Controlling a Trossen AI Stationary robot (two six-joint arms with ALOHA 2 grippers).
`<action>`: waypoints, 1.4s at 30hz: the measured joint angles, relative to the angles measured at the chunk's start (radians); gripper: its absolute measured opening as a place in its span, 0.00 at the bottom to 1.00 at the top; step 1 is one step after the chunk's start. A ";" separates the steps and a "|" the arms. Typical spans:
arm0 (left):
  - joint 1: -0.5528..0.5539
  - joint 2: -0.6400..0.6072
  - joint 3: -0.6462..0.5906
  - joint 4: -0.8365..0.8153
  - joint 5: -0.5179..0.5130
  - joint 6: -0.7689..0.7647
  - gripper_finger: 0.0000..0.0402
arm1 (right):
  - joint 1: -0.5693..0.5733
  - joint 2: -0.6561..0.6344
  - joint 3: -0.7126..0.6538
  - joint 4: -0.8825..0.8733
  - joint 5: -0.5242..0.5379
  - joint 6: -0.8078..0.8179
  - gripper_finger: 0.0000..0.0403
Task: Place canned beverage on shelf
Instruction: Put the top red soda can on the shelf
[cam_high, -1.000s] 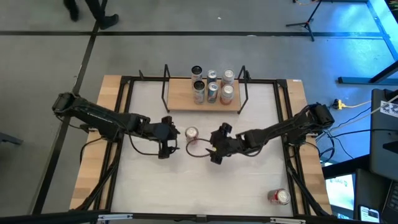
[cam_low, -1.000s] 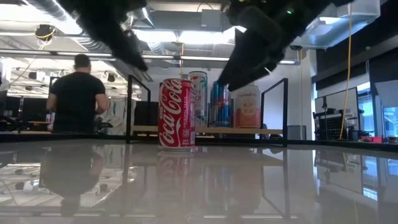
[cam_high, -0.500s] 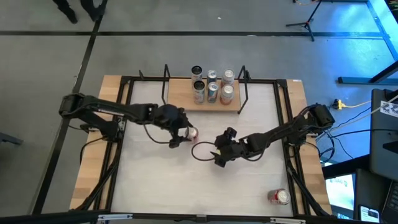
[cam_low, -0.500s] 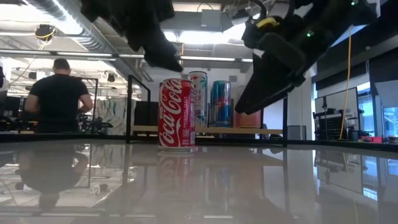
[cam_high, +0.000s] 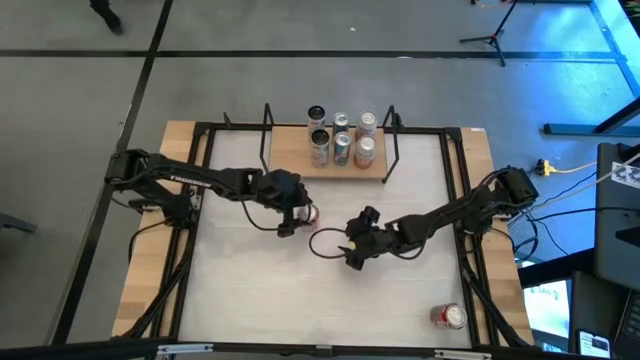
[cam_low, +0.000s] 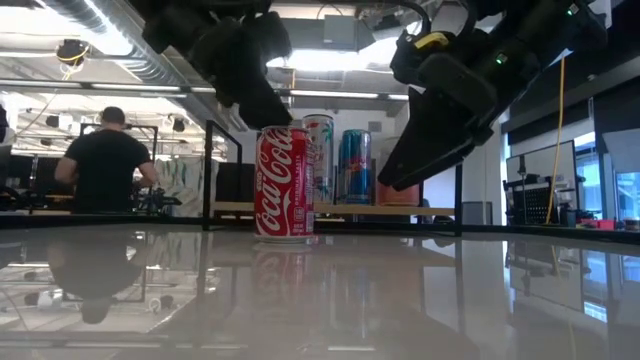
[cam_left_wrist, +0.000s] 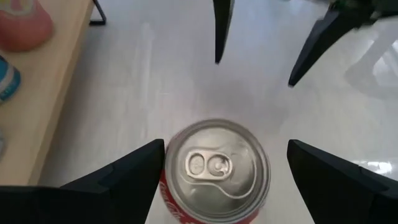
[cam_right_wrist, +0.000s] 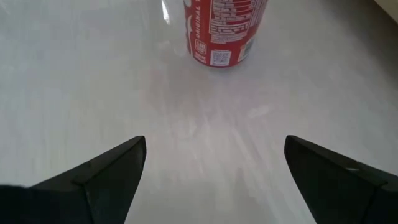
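A red cola can (cam_high: 311, 213) stands upright on its base on the white table, a little nearer than the shelf; it also shows in the low view (cam_low: 285, 183). The shelf (cam_high: 290, 163), a light-wood board with black rod uprights, stands at the far middle and bears several cans (cam_high: 342, 138). My left gripper (cam_high: 297, 214) is open just above the can's top (cam_left_wrist: 217, 167), one finger (cam_left_wrist: 134, 171) on either side, touching nothing. My right gripper (cam_high: 350, 253) is open and empty, a little to the near right of the can, which its wrist view shows standing ahead (cam_right_wrist: 222, 31).
Another red can (cam_high: 449, 317) stands upright near the table's near right corner. A black frame (cam_high: 200, 150) runs along the table's sides. A black cable loop (cam_high: 322, 243) lies by my right gripper. A person (cam_low: 105, 170) stands in the room beyond the table.
My left gripper has gone toward the table's right and far edge, coming over the red can's top. My right gripper has drawn back a little from the can toward the near right. The can has stayed upright in place.
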 joint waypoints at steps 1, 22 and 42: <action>-0.004 0.007 0.000 -0.001 -0.018 0.004 0.82 | 0.000 0.000 0.000 -0.001 0.000 -0.002 0.94; -0.031 0.043 0.000 -0.022 -0.029 0.003 0.68 | 0.000 0.000 0.000 0.009 0.037 -0.041 0.94; 0.061 -0.479 0.210 -0.545 -0.168 0.034 0.68 | -0.065 0.000 0.006 0.175 0.022 -0.311 0.94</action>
